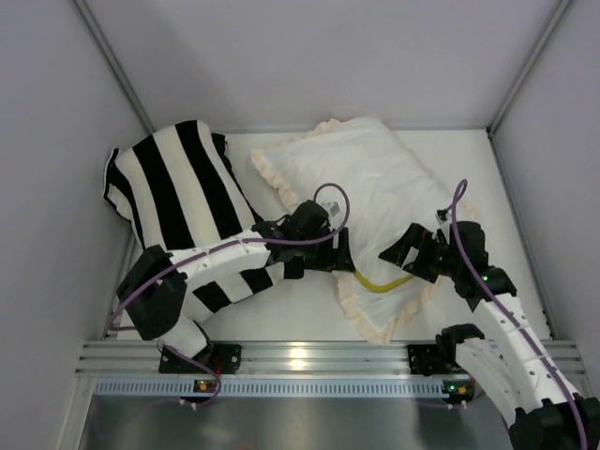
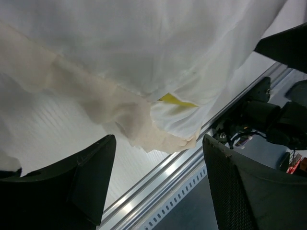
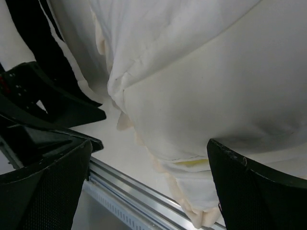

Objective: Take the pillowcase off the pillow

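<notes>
The pillowcase (image 1: pixel 366 178) lies cream-white face up in the middle of the table, its ruffled frill (image 1: pixel 367 317) along the near edge. At the near opening a strip of the pillow (image 1: pixel 382 282) peeks out, showing its yellow band (image 2: pixel 175 99), which the right wrist view also catches (image 3: pixel 194 163). My left gripper (image 1: pixel 343 255) sits at the frill's left near edge; it is open (image 2: pixel 159 141), with the frill (image 2: pixel 144 129) hanging just beyond its fingertips and nothing between them. My right gripper (image 1: pixel 405 258) hovers at the case's near right side, open (image 3: pixel 149 143) and empty.
A black-and-white striped cushion (image 1: pixel 183 202) lies at the left, with my left arm stretched across its near end. An aluminium rail (image 1: pixel 309 356) runs along the table's near edge. Grey walls close in the left, back and right sides.
</notes>
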### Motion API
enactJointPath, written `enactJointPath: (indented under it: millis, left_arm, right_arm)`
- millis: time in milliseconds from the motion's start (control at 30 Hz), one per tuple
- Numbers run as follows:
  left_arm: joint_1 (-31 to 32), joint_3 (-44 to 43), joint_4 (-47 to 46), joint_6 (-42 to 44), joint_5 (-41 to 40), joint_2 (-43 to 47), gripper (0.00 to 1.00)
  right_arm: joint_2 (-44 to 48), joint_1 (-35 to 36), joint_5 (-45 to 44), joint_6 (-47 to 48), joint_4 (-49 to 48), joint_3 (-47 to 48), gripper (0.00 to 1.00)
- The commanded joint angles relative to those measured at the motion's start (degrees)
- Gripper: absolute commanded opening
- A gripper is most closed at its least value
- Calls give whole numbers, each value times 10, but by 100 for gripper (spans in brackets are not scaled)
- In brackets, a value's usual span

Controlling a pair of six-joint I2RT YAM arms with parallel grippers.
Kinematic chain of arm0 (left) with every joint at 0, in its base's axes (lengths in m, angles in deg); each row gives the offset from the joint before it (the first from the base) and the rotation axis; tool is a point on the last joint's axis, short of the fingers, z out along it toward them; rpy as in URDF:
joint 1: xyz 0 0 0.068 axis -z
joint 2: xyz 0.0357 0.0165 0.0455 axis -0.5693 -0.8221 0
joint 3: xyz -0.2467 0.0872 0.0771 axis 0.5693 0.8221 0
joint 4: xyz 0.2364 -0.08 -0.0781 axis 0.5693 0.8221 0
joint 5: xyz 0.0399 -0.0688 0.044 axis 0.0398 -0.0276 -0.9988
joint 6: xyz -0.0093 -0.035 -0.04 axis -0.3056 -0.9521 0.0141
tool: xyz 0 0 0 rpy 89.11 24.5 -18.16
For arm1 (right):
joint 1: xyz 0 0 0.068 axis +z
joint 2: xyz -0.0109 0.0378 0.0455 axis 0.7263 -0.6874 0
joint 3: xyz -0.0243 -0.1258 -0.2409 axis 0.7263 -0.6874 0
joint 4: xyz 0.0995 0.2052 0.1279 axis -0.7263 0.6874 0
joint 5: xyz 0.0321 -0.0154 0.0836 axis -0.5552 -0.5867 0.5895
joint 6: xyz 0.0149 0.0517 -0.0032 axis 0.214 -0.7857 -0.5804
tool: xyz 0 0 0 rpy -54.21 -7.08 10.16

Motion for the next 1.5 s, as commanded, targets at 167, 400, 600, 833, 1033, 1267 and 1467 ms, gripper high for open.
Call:
enactJointPath:
  millis: [167, 400, 600, 833, 1033, 1267, 1467]
  left_arm:
    - [92, 29, -38, -90, -128, -54, 69]
    - [95, 43, -86, -92, -219, -74, 60]
    - [97, 45, -129, -84, -272, -103, 65]
    - [97, 47, -267, -76, -260, -137, 0]
    - [102, 94, -367, -6, -261, -30, 0]
    - [109, 94, -440, 51, -164, 19, 0]
    - [110, 92, -440, 76, -141, 43, 0]
  right_arm:
    - [19, 9, 62, 18, -55, -18, 100]
    - [39, 9, 105, 36, -33, 13, 100]
    - [43, 8, 128, 72, 15, 32, 99]
    - [51, 12, 132, 78, 33, 27, 100]
    - [59, 12, 151, 63, 48, 16, 99]
    - [89, 11, 147, 39, 59, 13, 100]
    - [112, 12, 91, 44, 74, -7, 99]
